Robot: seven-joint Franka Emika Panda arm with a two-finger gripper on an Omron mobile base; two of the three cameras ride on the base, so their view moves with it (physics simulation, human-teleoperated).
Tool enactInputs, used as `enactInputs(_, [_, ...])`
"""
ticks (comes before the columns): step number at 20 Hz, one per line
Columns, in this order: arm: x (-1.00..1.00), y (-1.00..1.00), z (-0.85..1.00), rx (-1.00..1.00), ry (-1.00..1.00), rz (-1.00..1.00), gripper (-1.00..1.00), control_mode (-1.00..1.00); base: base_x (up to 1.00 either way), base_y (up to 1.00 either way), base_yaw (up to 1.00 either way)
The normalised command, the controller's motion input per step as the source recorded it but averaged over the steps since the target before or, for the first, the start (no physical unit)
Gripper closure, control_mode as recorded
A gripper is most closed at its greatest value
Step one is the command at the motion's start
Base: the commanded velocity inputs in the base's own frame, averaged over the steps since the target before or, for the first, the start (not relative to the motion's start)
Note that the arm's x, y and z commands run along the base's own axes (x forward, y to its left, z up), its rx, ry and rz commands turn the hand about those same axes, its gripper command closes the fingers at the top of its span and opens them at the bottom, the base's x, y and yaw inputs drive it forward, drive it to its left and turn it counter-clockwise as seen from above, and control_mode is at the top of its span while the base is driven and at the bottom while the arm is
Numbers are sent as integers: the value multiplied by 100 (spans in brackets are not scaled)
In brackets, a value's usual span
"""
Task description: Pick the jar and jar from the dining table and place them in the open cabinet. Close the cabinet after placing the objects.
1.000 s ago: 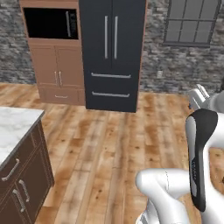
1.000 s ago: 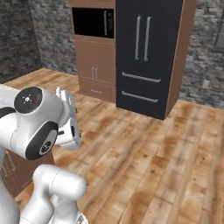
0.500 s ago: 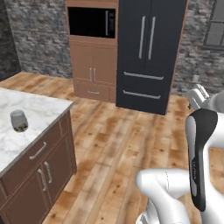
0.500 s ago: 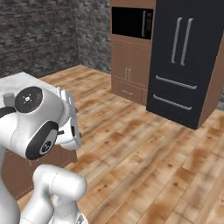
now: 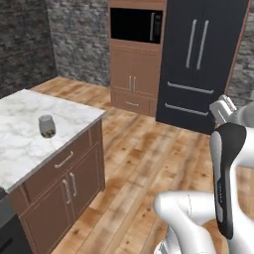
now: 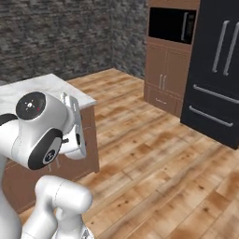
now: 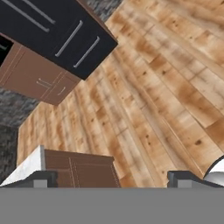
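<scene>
Wooden plank floor [image 5: 144, 163] covers the kitchen, with a grey stone wall [image 5: 74, 39] behind. On the left stands the dining table [image 5: 30, 144], a white marble top on a brown base with drawers and doors. One jar [image 5: 46, 126] stands upright on the marble, near the far end of the top, with brown content at the bottom. At the back wall is a black fridge [image 5: 201, 64] with long silver handles, and just beside it a brown unit with a microwave [image 5: 136, 25] on top. The gripper [image 7: 111, 178] points down at the floor, well apart from the jar. Its two fingers [image 7: 41, 178] stand wide apart and hold nothing. In the hand view the table corner [image 7: 30, 168] is near the left finger.
</scene>
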Motion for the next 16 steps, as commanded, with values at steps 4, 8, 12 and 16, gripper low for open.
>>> enactInputs(4, [0,0,0,0,0,0,-100,100,17,0,27])
enactInputs(8, [0,0,0,0,0,0,-100,100,27,0,25])
enactInputs(12, [0,0,0,0,0,0,-100,100,27,0,26])
enactInputs(16, [0,0,0,0,0,0,-100,100,33,0,26])
